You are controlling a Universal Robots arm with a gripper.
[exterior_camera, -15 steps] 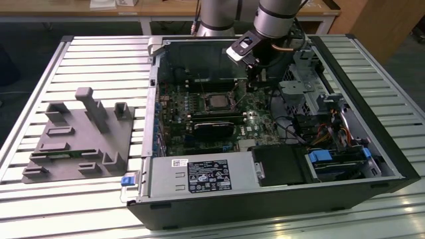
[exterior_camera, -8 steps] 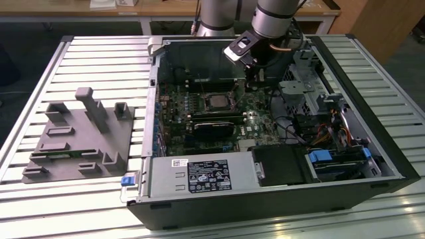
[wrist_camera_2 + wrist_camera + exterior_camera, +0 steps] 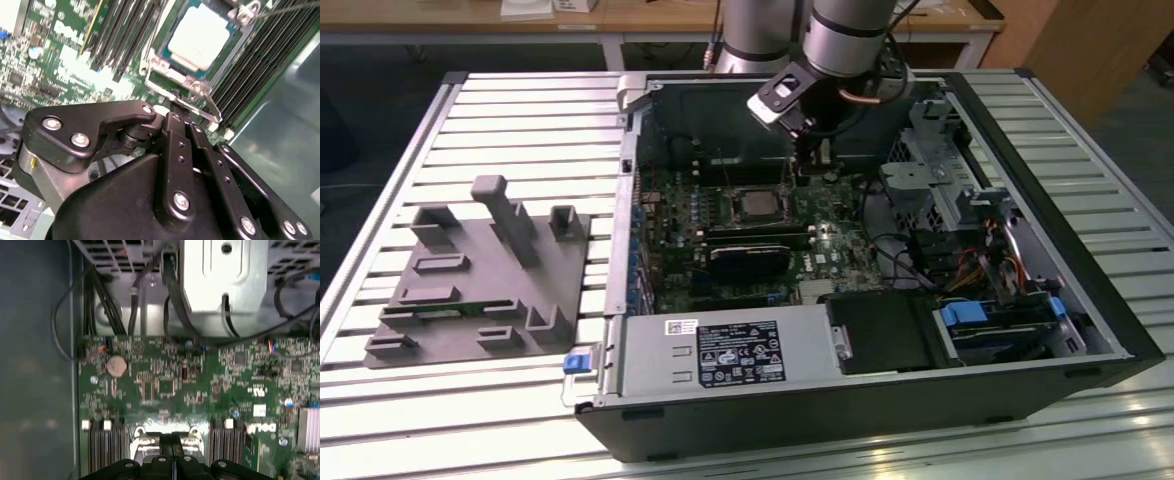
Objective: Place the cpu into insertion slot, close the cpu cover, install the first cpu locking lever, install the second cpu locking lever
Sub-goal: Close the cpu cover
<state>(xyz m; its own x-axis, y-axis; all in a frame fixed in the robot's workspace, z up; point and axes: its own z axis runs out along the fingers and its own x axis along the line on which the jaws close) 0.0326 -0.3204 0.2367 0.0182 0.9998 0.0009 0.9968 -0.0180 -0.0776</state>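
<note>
One cpu (image 3: 200, 35) lies seated in the insertion slot (image 3: 176, 75) on the green board (image 3: 60, 65) (metal face up); the gripper (image 3: 174, 99), its fingers pressed together, hangs low, just beside the slot's edge.

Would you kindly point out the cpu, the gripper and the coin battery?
the cpu (image 3: 202, 35): second wrist view, middle of its metal face.
the gripper (image 3: 176, 102): second wrist view, between its fingertips.
the coin battery (image 3: 116, 366): first wrist view, centre of its face.
</note>
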